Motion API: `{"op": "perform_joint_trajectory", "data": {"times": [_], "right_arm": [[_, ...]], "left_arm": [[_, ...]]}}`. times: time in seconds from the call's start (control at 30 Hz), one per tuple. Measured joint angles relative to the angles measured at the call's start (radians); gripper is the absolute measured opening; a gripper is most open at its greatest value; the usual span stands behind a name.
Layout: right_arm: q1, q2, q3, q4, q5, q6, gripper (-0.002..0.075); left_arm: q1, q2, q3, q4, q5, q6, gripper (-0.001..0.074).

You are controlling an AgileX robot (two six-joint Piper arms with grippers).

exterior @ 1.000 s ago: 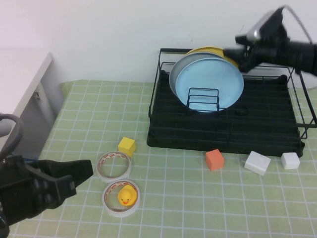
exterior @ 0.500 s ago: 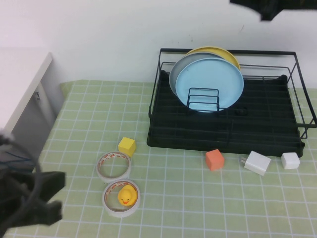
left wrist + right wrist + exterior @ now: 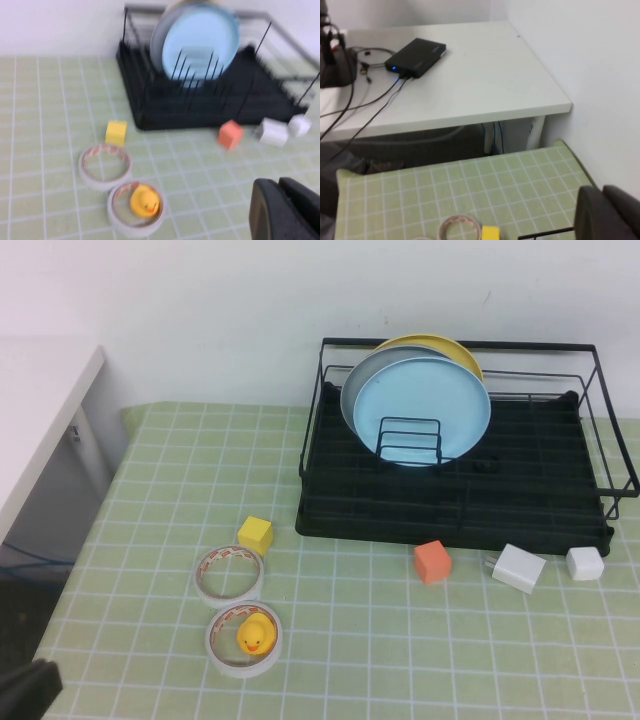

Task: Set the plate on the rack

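Observation:
The light blue plate (image 3: 425, 410) stands upright in the black wire rack (image 3: 450, 530), in front of a grey plate (image 3: 360, 380) and a yellow plate (image 3: 440, 345). The plate (image 3: 200, 45) and rack (image 3: 165, 107) also show in the left wrist view. My left gripper (image 3: 279, 184) is shut and empty, far from the rack near the table's front left; only a dark tip (image 3: 25, 695) shows in the high view. My right gripper (image 3: 600, 192) is shut and empty, raised above the rack's corner wire (image 3: 545, 232); it is out of the high view.
A yellow cube (image 3: 256, 534), a tape roll (image 3: 230, 573) and a second roll holding a rubber duck (image 3: 255, 637) lie front left. An orange cube (image 3: 433, 561) and two white blocks (image 3: 520, 568) (image 3: 586, 563) lie before the rack. A white desk (image 3: 40, 410) stands left.
The right arm has lifted away from the plates and left the high view. The left arm has pulled back toward the bottom left corner. The plates have not moved.

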Motion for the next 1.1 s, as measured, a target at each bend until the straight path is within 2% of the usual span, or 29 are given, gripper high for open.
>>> {"op": "perform_joint_trajectory", "data": {"times": [0.17,0.47,0.6,1.1], "right_arm": [[0.001,-0.212,0.189,-0.027,-0.003,-0.055,0.001],[0.001,-0.685,0.686,-0.021,-0.249,-0.182,0.001],[0.001,-0.856,0.841,-0.019,-0.278,-0.188,0.001],[0.001,-1.343,1.162,-0.043,-0.328,-0.138,0.001]], "left_arm": [[0.0,-0.086,0.0,0.002,0.057,-0.048,-0.0001],[0.0,-0.091,0.0,-0.007,0.246,-0.054,-0.0001],[0.0,-0.091,0.0,-0.011,0.266,-0.054,-0.0001],[0.0,-0.091,0.0,-0.015,0.27,-0.054,-0.0001]]}}
